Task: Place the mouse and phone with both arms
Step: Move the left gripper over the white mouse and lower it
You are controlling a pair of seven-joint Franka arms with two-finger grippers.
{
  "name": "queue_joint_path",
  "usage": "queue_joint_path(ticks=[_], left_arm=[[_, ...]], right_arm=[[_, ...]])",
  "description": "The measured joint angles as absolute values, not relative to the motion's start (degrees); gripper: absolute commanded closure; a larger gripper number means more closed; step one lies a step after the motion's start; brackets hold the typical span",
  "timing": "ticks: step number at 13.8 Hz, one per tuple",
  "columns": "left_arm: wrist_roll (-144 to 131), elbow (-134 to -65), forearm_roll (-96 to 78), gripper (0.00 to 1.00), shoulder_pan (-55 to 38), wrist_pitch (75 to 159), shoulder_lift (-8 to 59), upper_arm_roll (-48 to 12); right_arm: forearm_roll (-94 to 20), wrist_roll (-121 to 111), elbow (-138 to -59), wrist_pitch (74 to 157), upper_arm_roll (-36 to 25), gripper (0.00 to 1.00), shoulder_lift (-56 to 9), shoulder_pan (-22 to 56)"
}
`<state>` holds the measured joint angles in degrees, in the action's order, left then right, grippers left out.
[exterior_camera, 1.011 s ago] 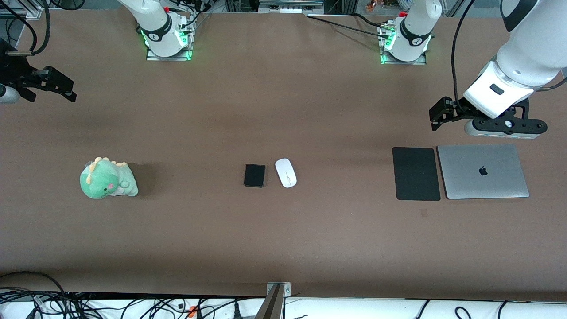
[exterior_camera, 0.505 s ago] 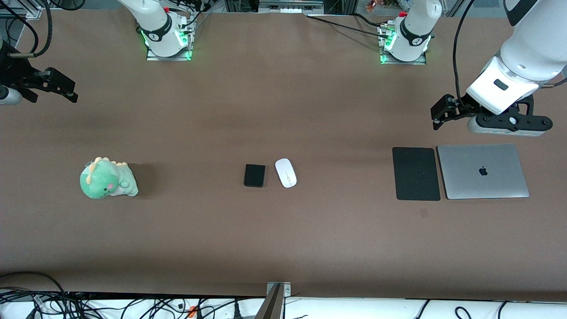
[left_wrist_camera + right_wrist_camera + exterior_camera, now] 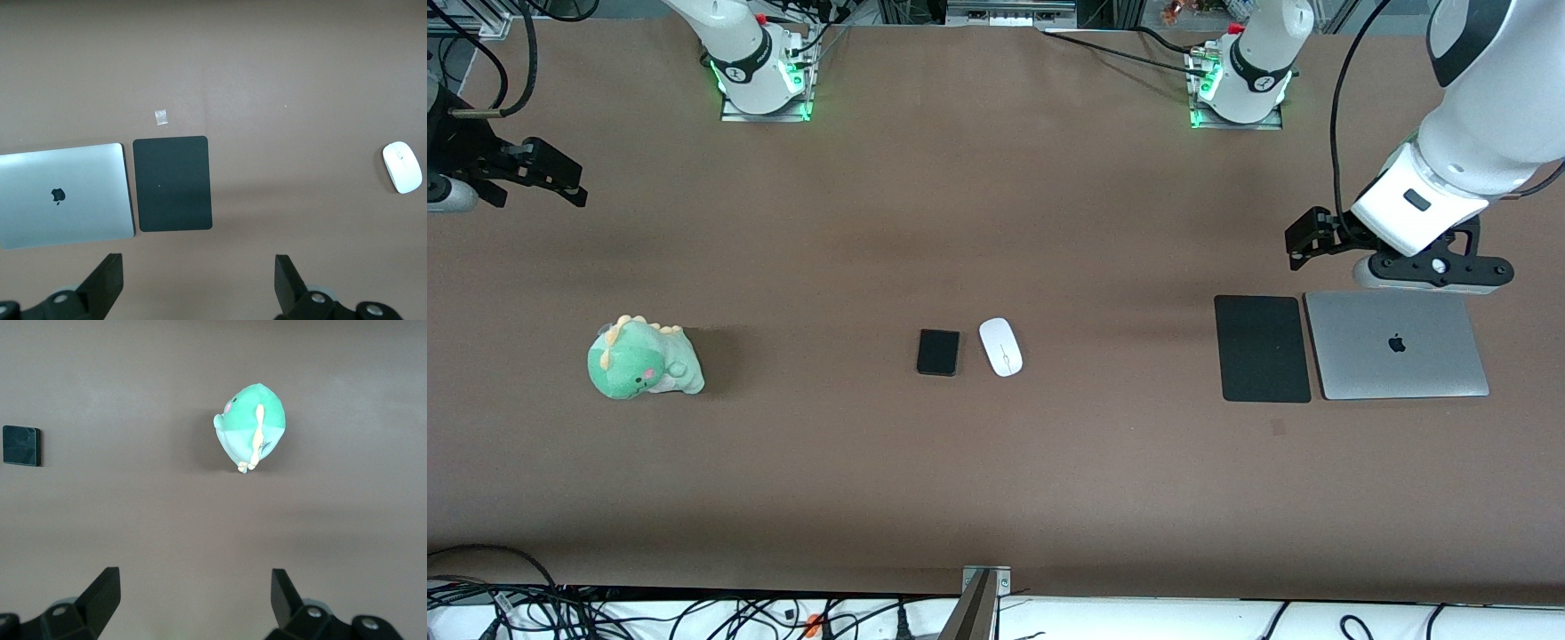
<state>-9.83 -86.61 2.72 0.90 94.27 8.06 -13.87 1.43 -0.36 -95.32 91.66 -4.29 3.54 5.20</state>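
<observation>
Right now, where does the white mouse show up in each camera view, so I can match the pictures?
Front view: the mouse lies mid-table beside the phone, on the side toward the left arm's end.
Left wrist view: the mouse sits at the picture's edge, apart from the mouse pad.
Right wrist view: not in it; only the phone and the plush dinosaur show.
Shared landmark: the mouse pad, seen in the front and left wrist views.

A green plush dinosaur (image 3: 645,359) sat toward the right arm's end of the desk (image 3: 996,480); a black mouse pad (image 3: 1262,348) lay just beside a closed silver laptop (image 3: 1396,344).
</observation>
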Motion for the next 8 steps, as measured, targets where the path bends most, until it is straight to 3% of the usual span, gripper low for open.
queue_joint_path(ticks=[4,8], left_arm=[[-12.09,-86.67,1.52,0.0,0.76,94.12,9.48,-14.94],[-22.61,-86.73,1.35,0.0,0.64,95.46,12.6,-20.4]], right_arm=[[1.41,-0.36,-95.49,91.66,-4.28,0.0,3.41,5.49],[1.41,-0.36,-95.57,91.66,-4.26,0.0,3.09,5.61]])
